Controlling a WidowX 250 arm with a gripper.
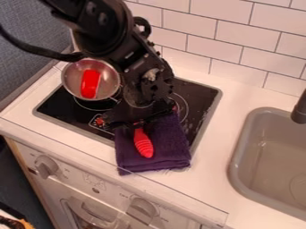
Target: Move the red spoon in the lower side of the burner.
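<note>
Black glass burner (61, 105), left of centre. Folded purple cloth (170, 145), below centre. Black two-finger gripper (137, 125), mid-frame; cannot tell whether open or holding. Step judged: releasing spoon onto cloth; next, lift gripper away. Ribbed red spoon (143, 143) over cloth; long axis near-vertical, handle end pointing down, slightly right.

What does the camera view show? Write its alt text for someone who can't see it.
Black robot gripper low over a folded purple cloth on a stove, a ribbed red spoon handle showing beneath it. A metal pan holding a red object sits at left, a sink at right.
</note>
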